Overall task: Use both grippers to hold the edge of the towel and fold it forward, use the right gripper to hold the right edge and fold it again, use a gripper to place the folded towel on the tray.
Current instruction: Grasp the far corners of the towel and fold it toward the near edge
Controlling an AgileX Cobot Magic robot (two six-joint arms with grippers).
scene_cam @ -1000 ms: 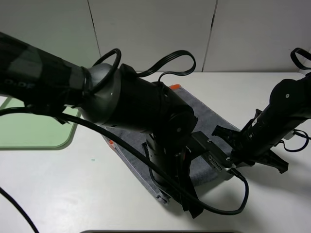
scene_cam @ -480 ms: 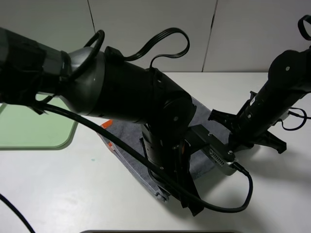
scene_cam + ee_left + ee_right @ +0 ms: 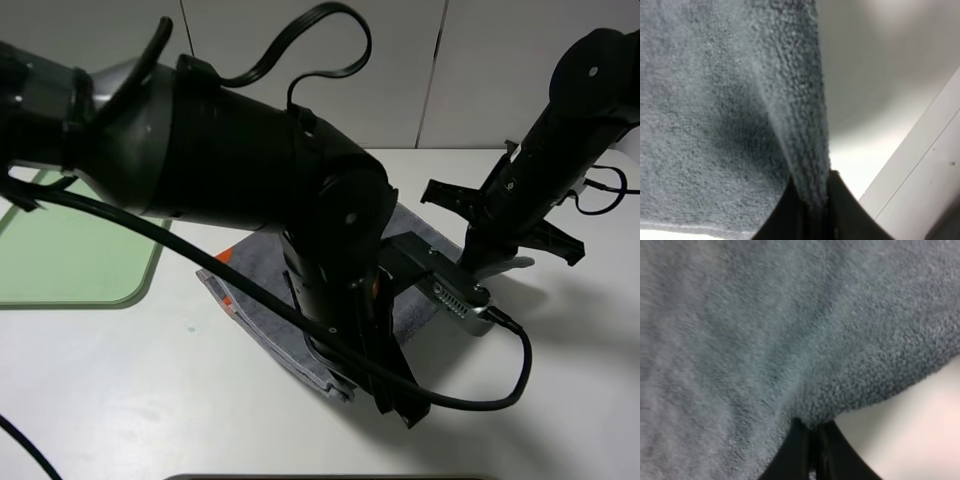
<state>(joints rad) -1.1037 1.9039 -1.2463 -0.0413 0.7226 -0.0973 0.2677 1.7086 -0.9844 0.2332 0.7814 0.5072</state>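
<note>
The grey towel point(image 3: 258, 292) lies on the white table, mostly hidden under my left arm point(image 3: 300, 190) in the exterior view. Orange tags point(image 3: 222, 256) show at its left edge. In the left wrist view my left gripper point(image 3: 812, 207) is shut on a fold of the towel's edge point(image 3: 795, 125), which is raised off the table. In the right wrist view my right gripper point(image 3: 812, 442) is shut on the towel's edge point(image 3: 840, 380). In the exterior view the right gripper point(image 3: 482, 262) hangs over the towel's right side. The green tray point(image 3: 70, 260) sits at the far left.
A grey connector block point(image 3: 455, 297) and black cables point(image 3: 480, 390) hang from my left arm over the towel's near right part. White wall panels stand behind the table. A dark edge point(image 3: 330, 477) runs along the table's front.
Both arms have risen and the right one has moved toward the back of the table, carrying the pinched towel edge. The towel's near edge has lifted and its visible part has shifted back.
</note>
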